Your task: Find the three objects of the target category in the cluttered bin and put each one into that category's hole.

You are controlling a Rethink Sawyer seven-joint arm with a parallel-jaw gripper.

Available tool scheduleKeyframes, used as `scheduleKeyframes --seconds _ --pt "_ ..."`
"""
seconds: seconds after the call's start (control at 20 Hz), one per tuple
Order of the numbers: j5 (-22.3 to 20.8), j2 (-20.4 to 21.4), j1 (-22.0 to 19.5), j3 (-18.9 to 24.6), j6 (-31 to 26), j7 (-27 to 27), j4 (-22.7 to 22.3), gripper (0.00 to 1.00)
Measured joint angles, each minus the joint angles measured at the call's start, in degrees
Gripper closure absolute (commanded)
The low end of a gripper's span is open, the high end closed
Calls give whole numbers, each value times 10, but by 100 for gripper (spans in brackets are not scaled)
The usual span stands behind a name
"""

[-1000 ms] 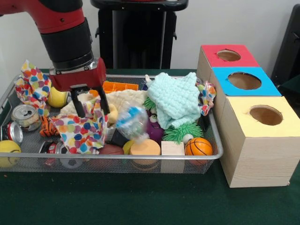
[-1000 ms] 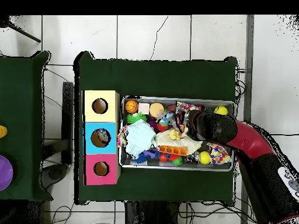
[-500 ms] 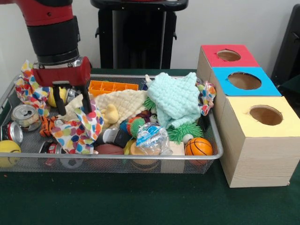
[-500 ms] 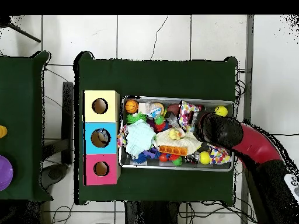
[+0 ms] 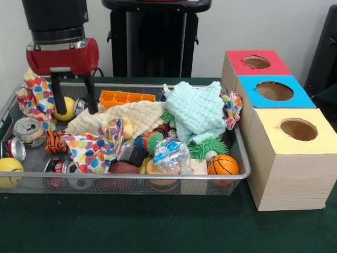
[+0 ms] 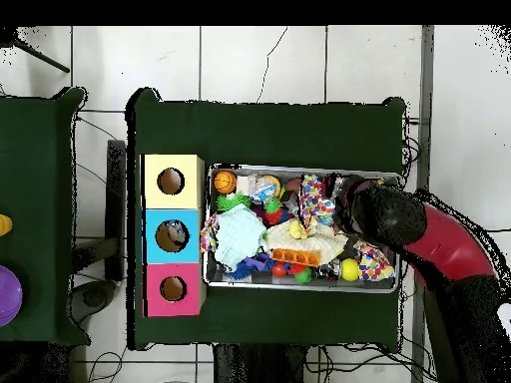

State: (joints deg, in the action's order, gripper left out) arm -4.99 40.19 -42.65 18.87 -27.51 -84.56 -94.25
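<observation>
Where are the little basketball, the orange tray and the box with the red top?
basketball (image 5: pixel 222 164), front view, middle of its orange face.
orange tray (image 5: pixel 126 98), front view, its gridded top.
red-topped box (image 5: pixel 271 65), front view, red top face beside the hole.

A polka-dot multicoloured cloth (image 5: pixel 95 147), a mint green cloth (image 5: pixel 199 112) and an orange basketball (image 5: pixel 222 165).

The bin (image 5: pixel 239 153) at the frame's centre is showing as silvery wire mesh, and the cans (image 5: pixel 27 130) at its left edge are gleaming like shiny metal. The mint cloth (image 5: pixel 197 112) is looking thickly knitted and matt, and the cream cloth (image 5: pixel 138 116) softly waffled. At right, the boxes (image 5: pixel 287 182) are showing pale raw wood grain under matt painted tops. The surface (image 5: pixel 158 224) is looking like matt green felt.
</observation>
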Motion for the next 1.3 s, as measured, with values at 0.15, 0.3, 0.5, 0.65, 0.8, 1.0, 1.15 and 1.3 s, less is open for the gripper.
scheduleKeyframes --seconds 0.15,0.3,0.5,0.65,0.8,1.0,1.15,1.3 --pt "11 17 19 -9 0 0 0 0" --pt "24 35 43 -16 0 0 0 0" --pt "43 46 66 -16 -3 0 3 0" --pt "62 47 85 -16 -3 0 9 0" --pt "74 46 99 -16 -3 0 12 0" --pt "86 39 121 -17 -3 0 19 0" --pt "89 28 138 -18 -3 0 23 0" --pt "89 16 153 -24 -2 0 27 0"
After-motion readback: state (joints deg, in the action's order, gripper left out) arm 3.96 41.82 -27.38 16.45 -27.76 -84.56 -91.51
